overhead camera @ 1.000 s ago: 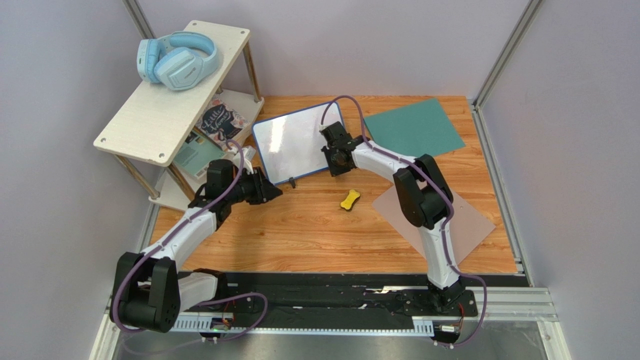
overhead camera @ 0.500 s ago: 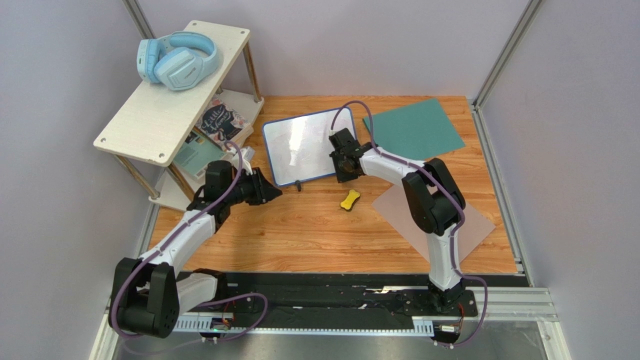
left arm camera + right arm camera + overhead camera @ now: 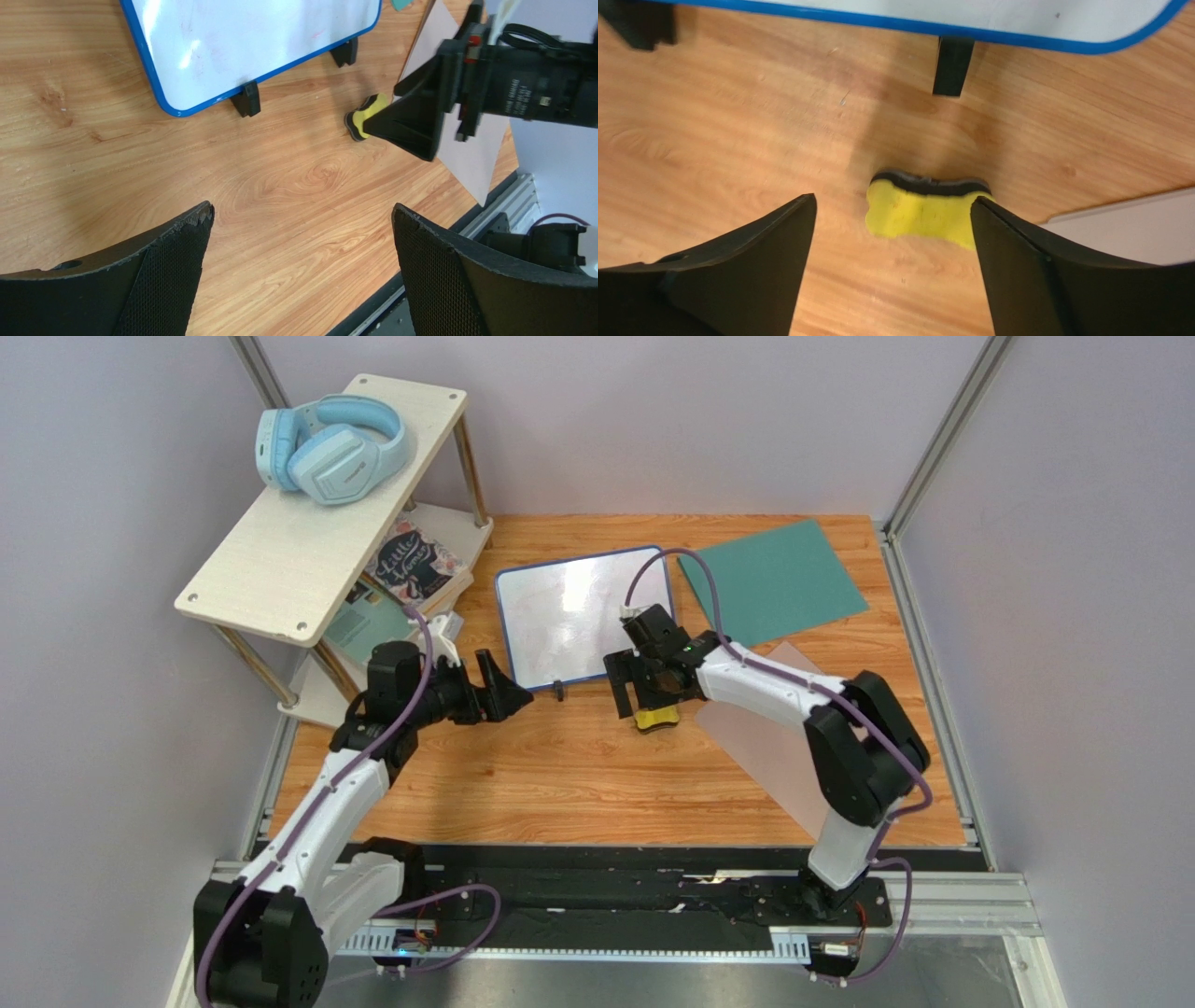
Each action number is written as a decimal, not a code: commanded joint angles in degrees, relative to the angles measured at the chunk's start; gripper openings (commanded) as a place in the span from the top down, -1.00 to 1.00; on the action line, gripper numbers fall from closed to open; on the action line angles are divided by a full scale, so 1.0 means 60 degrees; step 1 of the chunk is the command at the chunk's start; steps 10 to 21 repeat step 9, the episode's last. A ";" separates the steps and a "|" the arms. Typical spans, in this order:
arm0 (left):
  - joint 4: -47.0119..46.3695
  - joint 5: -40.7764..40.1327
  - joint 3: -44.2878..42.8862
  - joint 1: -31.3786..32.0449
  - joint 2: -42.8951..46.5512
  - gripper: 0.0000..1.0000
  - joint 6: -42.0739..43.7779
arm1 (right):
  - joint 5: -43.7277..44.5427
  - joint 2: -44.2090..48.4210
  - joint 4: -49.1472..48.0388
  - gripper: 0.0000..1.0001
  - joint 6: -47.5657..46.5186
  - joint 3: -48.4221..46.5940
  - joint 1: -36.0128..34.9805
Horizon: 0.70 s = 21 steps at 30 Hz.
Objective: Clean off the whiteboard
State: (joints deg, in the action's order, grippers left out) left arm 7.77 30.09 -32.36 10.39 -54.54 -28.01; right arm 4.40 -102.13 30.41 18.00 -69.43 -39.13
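The whiteboard [image 3: 575, 613] stands on small black feet at the back of the table, blue-framed, with faint pink marks [image 3: 246, 42]; only its lower edge [image 3: 990, 29] shows in the right wrist view. A yellow eraser [image 3: 654, 716] with a black underside lies just in front of it [image 3: 366, 120]. My right gripper [image 3: 645, 697] hangs open right over the eraser [image 3: 922, 213], which lies just ahead of the fingertips near the right finger; nothing is held [image 3: 892, 203]. My left gripper [image 3: 502, 686] is open and empty beside the board's near-left corner [image 3: 302, 212].
A white shelf [image 3: 323, 504] with blue headphones [image 3: 333, 448] and books [image 3: 407, 567] stands at the back left. A teal sheet [image 3: 772, 574] lies at the back right. A grey-brown sheet [image 3: 786, 756] lies under my right arm. Walls close in on the sides and back.
Both grippers have opened and let go of the whiteboard, which has shifted right. My right gripper moved from the board's right edge to over the eraser. The left drew back slightly.
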 commanded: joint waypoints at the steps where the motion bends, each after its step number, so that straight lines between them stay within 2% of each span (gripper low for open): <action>1: 0.1076 -0.0092 -0.0890 0.0026 0.0608 -0.98 0.0127 | 0.0145 0.1974 -0.0177 -0.84 0.0164 0.0393 -0.0055; 4: 0.1719 -0.0165 -0.1344 0.0026 0.0960 -0.99 0.0098 | 0.0437 0.3292 -0.0015 -0.94 0.0266 0.0744 -0.0084; 9: 0.1897 0.0582 -0.1900 0.0026 0.1414 -0.98 0.0274 | 0.0861 0.5577 0.0029 -1.00 0.0383 0.1507 -0.0142; 21: 0.1897 0.0582 -0.1900 0.0026 0.1414 -0.98 0.0274 | 0.0861 0.5577 0.0029 -1.00 0.0383 0.1507 -0.0142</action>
